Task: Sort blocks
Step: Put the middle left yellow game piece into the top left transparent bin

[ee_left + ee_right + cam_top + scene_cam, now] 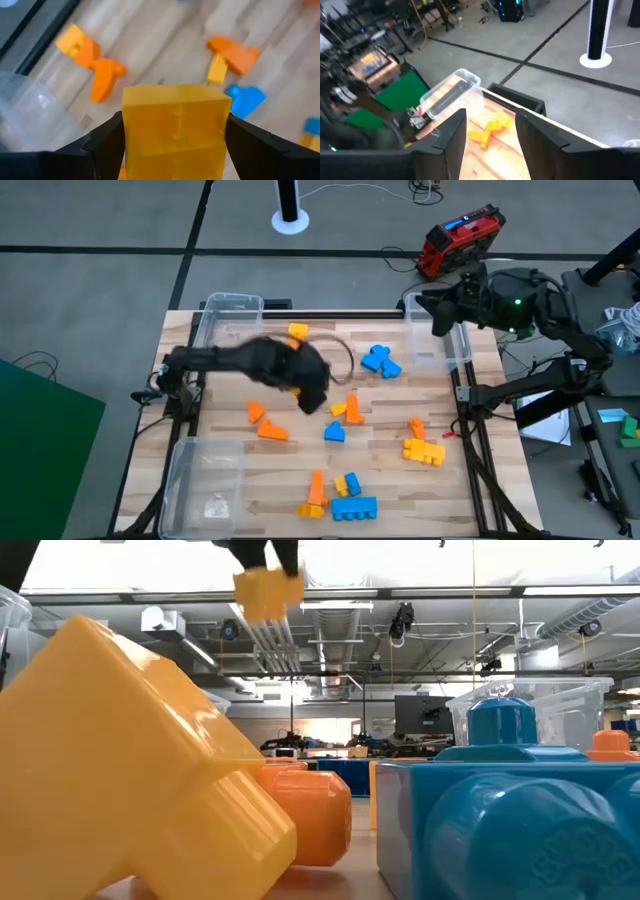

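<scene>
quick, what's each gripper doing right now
Left gripper: closed on a yellow block, above the table's middle.
Right gripper: open, empty, over the far right bin.

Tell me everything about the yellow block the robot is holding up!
The yellow plastic block is chunky and box-shaped, with smooth flat sides and a faint moulded cross mark on the face toward the wrist camera. The left gripper is shut on it, one dark finger pressing each side. It hangs in the air above the wooden table, touching nothing but the fingers. In the low view it shows high up.
</scene>
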`<state>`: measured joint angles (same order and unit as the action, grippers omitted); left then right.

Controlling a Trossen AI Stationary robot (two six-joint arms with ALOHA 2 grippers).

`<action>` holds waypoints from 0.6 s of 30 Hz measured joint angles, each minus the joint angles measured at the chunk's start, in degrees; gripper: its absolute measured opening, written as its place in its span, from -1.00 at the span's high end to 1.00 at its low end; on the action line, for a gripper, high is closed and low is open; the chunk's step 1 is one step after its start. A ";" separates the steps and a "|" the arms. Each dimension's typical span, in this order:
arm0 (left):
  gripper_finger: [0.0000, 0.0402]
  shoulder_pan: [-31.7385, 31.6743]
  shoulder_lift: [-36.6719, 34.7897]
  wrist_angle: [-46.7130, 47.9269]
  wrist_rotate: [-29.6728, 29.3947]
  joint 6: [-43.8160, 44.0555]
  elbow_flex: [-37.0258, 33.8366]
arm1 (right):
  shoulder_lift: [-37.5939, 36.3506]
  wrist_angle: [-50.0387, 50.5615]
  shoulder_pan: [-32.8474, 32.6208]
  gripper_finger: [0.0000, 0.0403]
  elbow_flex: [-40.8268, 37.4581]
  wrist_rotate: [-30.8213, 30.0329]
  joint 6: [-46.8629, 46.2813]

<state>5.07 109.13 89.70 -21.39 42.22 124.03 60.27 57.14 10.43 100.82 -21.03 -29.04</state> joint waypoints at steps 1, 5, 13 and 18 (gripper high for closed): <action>-0.38 -1.19 -0.73 0.35 -0.04 0.02 1.35 | 0.26 -0.05 0.00 0.30 0.00 0.01 0.36; -0.38 -7.47 -5.06 0.33 -0.60 0.26 2.33 | 0.61 -0.37 0.01 0.44 0.00 -0.05 1.97; -0.38 -27.90 -13.61 0.32 5.87 -1.27 -8.10 | 1.31 -0.41 0.01 0.71 0.00 -0.03 3.66; -0.38 -40.83 -18.79 0.64 10.08 -2.73 -18.56 | 1.95 -0.39 0.01 0.83 0.00 -0.03 4.63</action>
<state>-35.75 90.33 90.35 -11.30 39.48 105.48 62.23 56.75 10.44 100.82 -21.06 -24.41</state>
